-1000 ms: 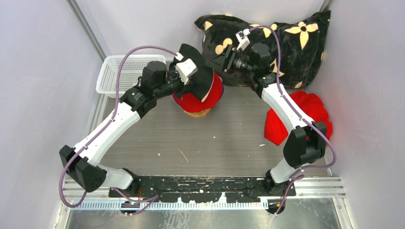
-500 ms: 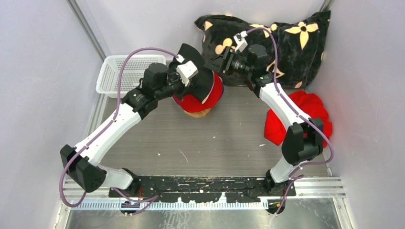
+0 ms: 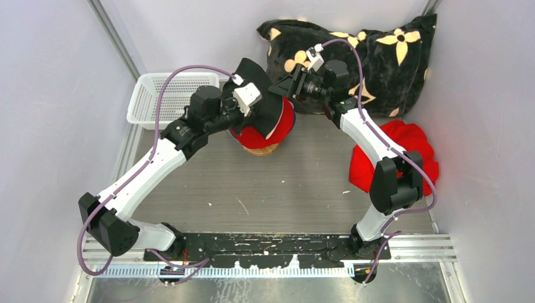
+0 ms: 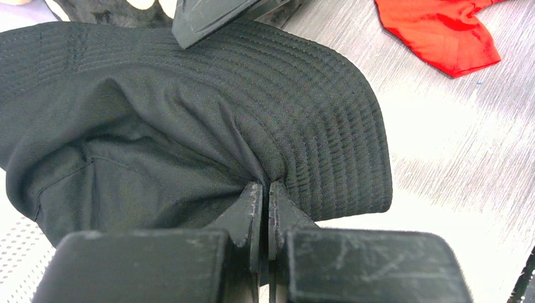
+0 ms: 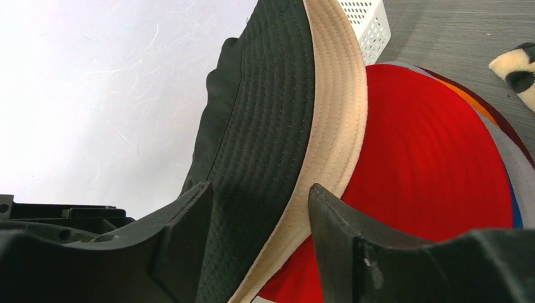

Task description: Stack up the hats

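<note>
Left wrist view: my left claw [image 4: 265,192] is pinched tight on the brim of the black bucket hat [image 4: 189,107], and the cloth puckers where the fingers meet. The hat hangs tilted from that grip, over the pile of hats.

My right claw [image 5: 255,211] has its jaws apart. The far edge of that brim passes between them, its dark top face toward one finger and its cream underside toward the other.

Just beyond is the red hat [image 5: 429,183], topmost on the pile. Slivers of the grey hat [image 5: 514,167], orange hat [image 5: 478,104], maroon hat [image 5: 505,129] and blue hat [image 5: 517,214] show at its edge.

From above, the pile sits toward the back of the grey table [image 3: 284,189], between my two arms. A white basket [image 3: 158,95] lies to the left. A black flowered pillow [image 3: 391,57] is behind, and a bright red cloth bundle [image 3: 410,148] lies to the right.
</note>
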Action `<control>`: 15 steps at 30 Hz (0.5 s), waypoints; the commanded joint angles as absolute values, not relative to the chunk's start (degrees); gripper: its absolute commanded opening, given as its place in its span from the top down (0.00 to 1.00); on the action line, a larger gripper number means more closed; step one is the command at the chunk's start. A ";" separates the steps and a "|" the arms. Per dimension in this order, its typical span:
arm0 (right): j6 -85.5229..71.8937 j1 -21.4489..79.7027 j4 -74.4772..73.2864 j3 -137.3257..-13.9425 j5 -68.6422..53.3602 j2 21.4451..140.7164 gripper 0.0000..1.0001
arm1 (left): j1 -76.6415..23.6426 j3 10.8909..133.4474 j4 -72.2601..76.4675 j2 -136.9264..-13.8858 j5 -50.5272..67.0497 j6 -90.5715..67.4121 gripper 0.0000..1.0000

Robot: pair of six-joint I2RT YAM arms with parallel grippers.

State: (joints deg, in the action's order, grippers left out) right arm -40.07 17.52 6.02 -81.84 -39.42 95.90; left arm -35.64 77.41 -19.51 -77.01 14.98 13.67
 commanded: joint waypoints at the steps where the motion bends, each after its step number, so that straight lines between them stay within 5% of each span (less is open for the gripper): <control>1: -40.30 17.87 8.90 -84.06 -40.96 95.97 0.41 | -36.11 77.58 -16.05 -75.07 14.70 13.09 1.00; 10: -38.89 18.07 6.73 -85.32 -41.57 96.16 0.89 | -36.20 77.87 -16.18 -75.89 14.66 13.18 1.00; 15: -38.23 18.03 6.03 -86.76 -41.31 95.81 0.99 | -36.21 78.53 -16.72 -76.19 13.61 13.28 1.00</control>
